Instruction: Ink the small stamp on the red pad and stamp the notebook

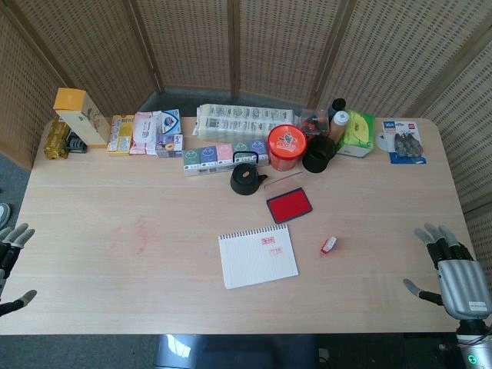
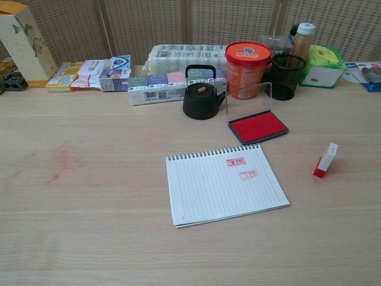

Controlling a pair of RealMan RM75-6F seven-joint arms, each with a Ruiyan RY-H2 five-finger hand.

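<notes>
Hovering at the desk's [image 1: 115, 261] left edge, the left hand [image 1: 11, 250] holds nothing, fingers spread. A white spiral-bound notebook [image 1: 257, 260] lies open mid-desk with two red stamp marks [image 2: 242, 168] near its top right corner. Just behind it sits the red ink pad [image 1: 288, 204], lid up. The small red-and-white stamp [image 1: 329, 245] lies right of the notebook. The right hand [image 1: 453, 269] hovers empty, fingers apart, well clear.

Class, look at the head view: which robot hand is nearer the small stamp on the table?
The right robot hand, open at the table's right edge. The small stamp lies right of centre; the left robot hand is at the far left edge.
</notes>
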